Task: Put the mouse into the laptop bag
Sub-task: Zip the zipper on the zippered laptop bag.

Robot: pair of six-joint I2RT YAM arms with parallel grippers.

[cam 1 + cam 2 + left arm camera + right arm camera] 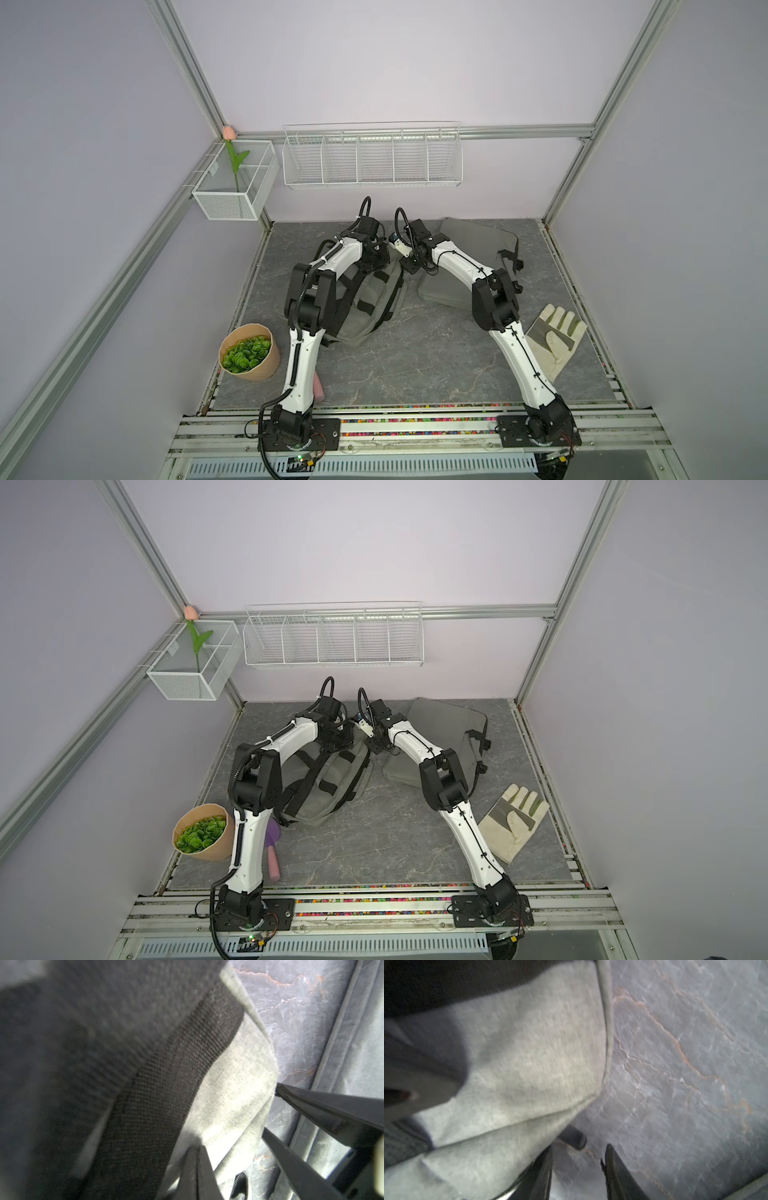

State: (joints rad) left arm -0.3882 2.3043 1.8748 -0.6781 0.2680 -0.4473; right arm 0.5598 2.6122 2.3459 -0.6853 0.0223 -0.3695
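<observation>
The left tool [196, 1153] is closed, its two fingertips pressed together on the light grey cloth of the laptop bag [376, 291]. It seems to pinch a fold near the bag's far end. A wide black webbing strap [166, 1084] runs across the cloth just beside the tips.

The right tool [580, 1153] has its fingers apart, with bare desk [415, 365] showing in the gap between them. One finger lies against the bag's piped edge, the other hangs over the marbled surface. In both top views the two tools sit close together at the back middle of the desk, the right one [409, 266] just beside the bag's corner.

The mouse cannot be made out in any view. A small dark rounded stub [572, 1136] pokes out at the bag's edge, just beyond the right tool's fingertips. What it is cannot be told.

A second grey bag [469, 245] with a black strap lies flat behind the right arm. A pale work glove [555, 338] rests palm-up near the desk's right edge. On the left stands a paper pot of green succulents [249, 353]. Next to it, partly hidden by the left arm, lies a purple scoop with a pink handle [273, 864]. A wire rack [372, 162] and a mesh basket [232, 199] holding a tulip [228, 133] hang on the walls.
</observation>
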